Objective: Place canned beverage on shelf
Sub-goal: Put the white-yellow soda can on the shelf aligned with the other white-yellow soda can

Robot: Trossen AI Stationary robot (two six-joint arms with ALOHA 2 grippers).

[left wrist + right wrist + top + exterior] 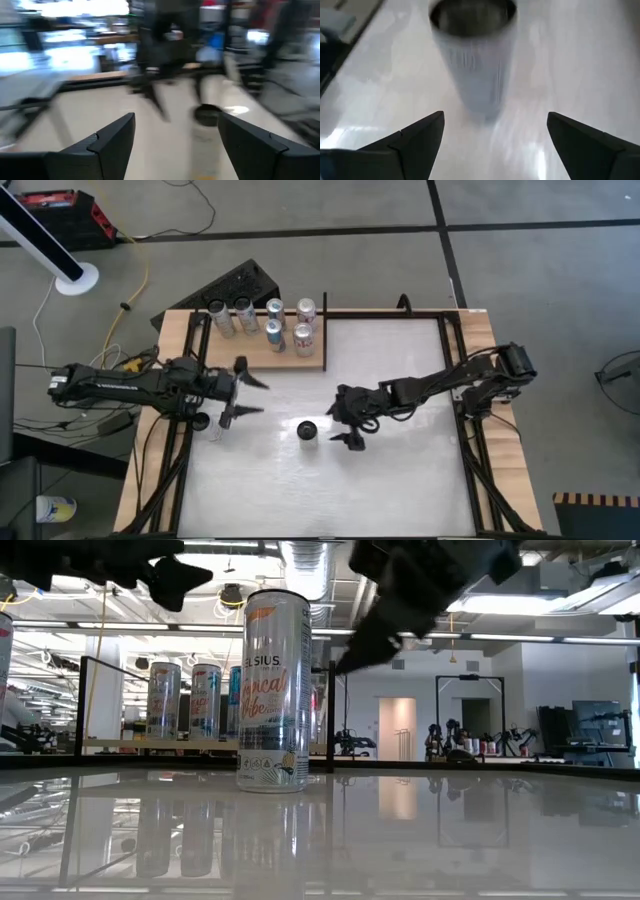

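Observation:
A tall white can (pixel 307 431) stands upright on its base on the glossy white tabletop, near the middle; it also shows in the low view (pixel 274 690) and in the right wrist view (pixel 474 55). My right gripper (pixel 352 418) is open just to the can's right, its fingers pointing at it, touching nothing. My left gripper (pixel 253 396) is open above the table, left of the can, and empty. The wooden shelf (pixel 262 356) lies at the table's far left with several cans (pixel 262 320) standing on it.
Black bars (pixel 325 330) edge the shelf, with upright posts at its corners. Narrow wooden strips (pixel 490 410) and black rails run along the table's left and right sides. Bare white tabletop (pixel 390 480) lies in front of the can.

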